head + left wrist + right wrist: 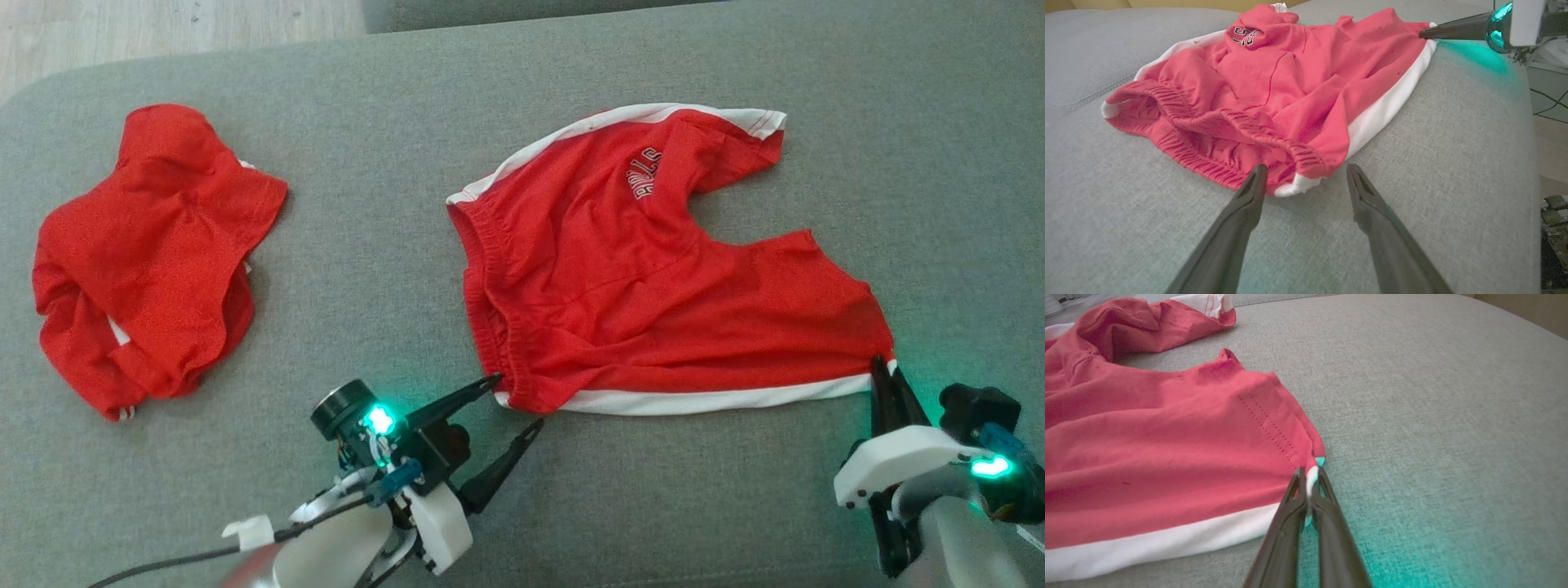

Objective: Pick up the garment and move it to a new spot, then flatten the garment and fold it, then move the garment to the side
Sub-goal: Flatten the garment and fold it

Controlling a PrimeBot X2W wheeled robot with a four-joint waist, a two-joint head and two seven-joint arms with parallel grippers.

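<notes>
The garment (147, 261), a red jersey with a bit of striped trim, lies crumpled at the far left, away from both grippers. A pair of red shorts (637, 278) with white side stripes and black-and-white lettering lies spread in the middle. My right gripper (886, 369) is shut on the shorts' near right hem corner; the right wrist view shows the white edge pinched at the right gripper (1309, 471). My left gripper (519, 400) stands open at the waistband's near corner, and in the left wrist view the left gripper (1306, 171) frames that corner of the shorts (1274, 81) without closing on it.
Everything rests on a grey fabric cushion (375, 245). Wooden floor (163, 33) shows beyond its far left corner. In the left wrist view the cushion's edge drops off at the right, where the floor with cables (1551, 122) begins.
</notes>
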